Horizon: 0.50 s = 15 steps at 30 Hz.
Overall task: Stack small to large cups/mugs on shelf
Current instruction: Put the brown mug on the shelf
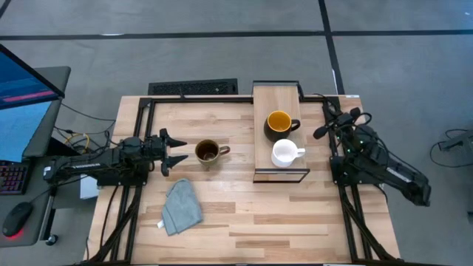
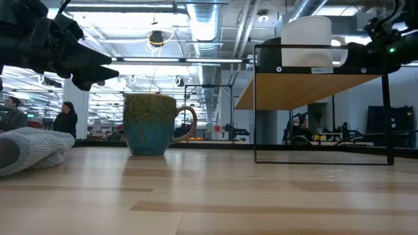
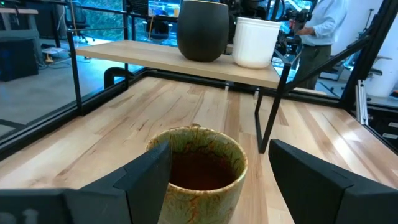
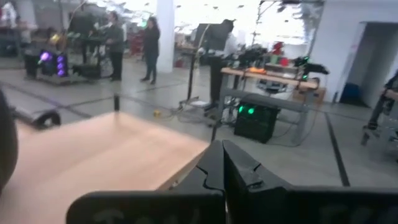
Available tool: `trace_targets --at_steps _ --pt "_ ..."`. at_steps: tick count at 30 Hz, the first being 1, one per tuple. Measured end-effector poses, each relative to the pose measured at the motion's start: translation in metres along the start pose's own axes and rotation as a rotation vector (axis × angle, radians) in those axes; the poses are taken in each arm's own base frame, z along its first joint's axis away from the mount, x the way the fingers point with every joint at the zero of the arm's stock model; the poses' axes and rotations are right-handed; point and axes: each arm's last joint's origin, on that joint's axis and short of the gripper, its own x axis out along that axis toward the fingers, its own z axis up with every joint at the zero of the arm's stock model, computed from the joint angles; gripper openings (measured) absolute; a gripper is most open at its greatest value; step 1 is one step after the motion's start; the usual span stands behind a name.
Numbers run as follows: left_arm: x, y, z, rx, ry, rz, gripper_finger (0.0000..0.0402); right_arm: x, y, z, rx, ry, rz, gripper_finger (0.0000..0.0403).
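Observation:
The olive-brown mug (image 1: pixel 208 153) (image 3: pixel 198 171) stands upright on the tabletop left of the shelf, its handle toward the table's right edge. My left gripper (image 1: pixel 182 152) (image 3: pixel 217 180) is level and open, with its fingertips just short of this mug on its left side. The shelf (image 1: pixel 279 171) (image 2: pixel 307 90) carries the dark mug with the yellow inside (image 1: pixel 278 123) (image 3: pixel 202 31) and, nearer, the white mug (image 1: pixel 285 153) (image 2: pixel 307 42), both upright on their bases. My right gripper (image 1: pixel 322 131) (image 4: pixel 222 163) is shut and empty beside the shelf's right edge.
A crumpled grey cloth (image 1: pixel 181 207) (image 2: pixel 32 149) lies on the tabletop near the left front. A monitor, keyboard and mouse (image 1: pixel 18 218) stand beyond the table's left edge. People stand in the room behind the table (image 4: pixel 149 50).

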Motion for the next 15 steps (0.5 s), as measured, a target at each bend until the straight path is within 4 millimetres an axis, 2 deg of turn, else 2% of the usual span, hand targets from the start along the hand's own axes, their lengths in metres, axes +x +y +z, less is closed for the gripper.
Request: trace_targets --at_steps 5,15 --pt "0.0 0.0 0.0 0.0 0.0 0.0 0.0261 0.003 -0.003 -0.004 0.001 0.021 0.043 0.0015" --pt "0.0 0.0 -0.001 0.0 0.012 0.002 0.0261 0.006 -0.017 -0.012 0.044 0.098 -0.041 0.0013"
